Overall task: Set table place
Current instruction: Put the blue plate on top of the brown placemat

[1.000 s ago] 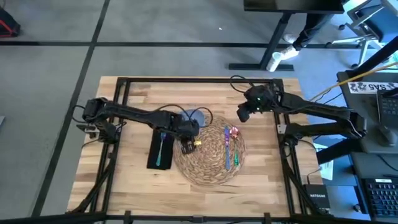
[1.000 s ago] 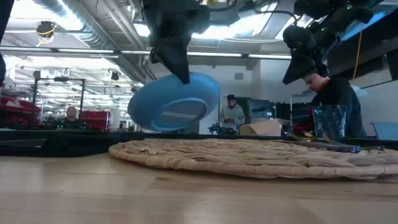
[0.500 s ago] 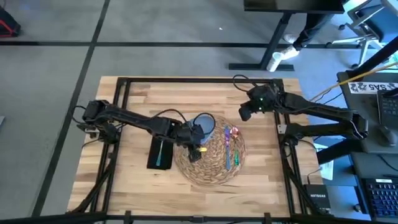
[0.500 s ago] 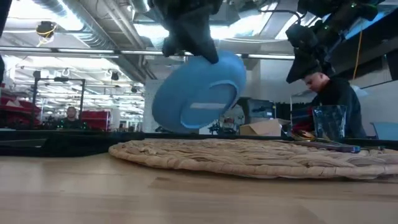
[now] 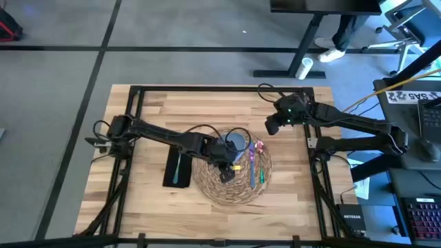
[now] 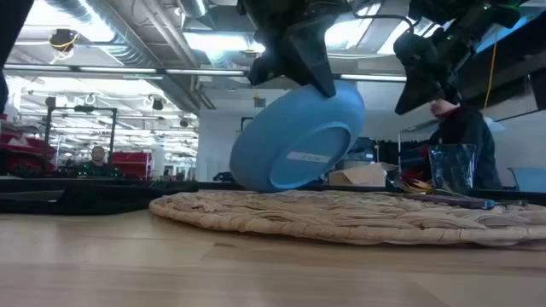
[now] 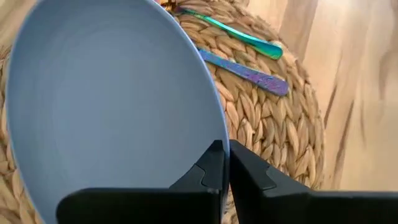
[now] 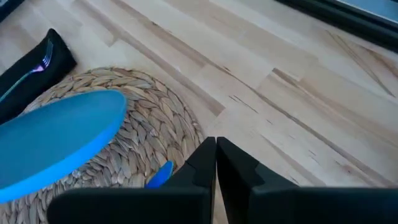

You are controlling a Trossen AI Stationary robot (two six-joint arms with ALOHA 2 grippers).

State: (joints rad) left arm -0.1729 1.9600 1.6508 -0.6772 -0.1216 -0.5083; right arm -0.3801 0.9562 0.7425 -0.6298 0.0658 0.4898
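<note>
A pale blue round plate (image 6: 299, 141) hangs steeply tilted over the woven straw placemat (image 5: 231, 180) in the middle of the table (image 5: 151, 103). My left gripper (image 5: 226, 165) is shut on the plate's rim. The plate's underside faces the table's near edge. Whether its low edge (image 6: 256, 183) touches the mat, I cannot tell. Colourful-handled cutlery (image 5: 255, 162) lies on the mat's right part. Left of the mat, a black napkin (image 5: 178, 167) carries a teal fork (image 8: 37, 65). My right gripper (image 5: 270, 126) is shut and holds nothing above the table's far right part. My left gripper pinches the plate's rim (image 7: 214, 134) between its two fingers (image 7: 208, 171), one on the hollow upper face and one on the underside. The fingers come from above, slanting down. The plate hangs below them, tilted, with its held edge uppermost (image 6: 328, 85).
Bare wood lies right of the mat (image 8: 298, 118) and along the table's far side. A thin black frame (image 5: 220, 88) runs along the table's edges. People and desks stand in the room beyond the far edge.
My left gripper has carried the plate toward the table's right edge and somewhat down, from over the mat's far left rim to over the mat's middle. The plate has stayed tilted in the hold.
</note>
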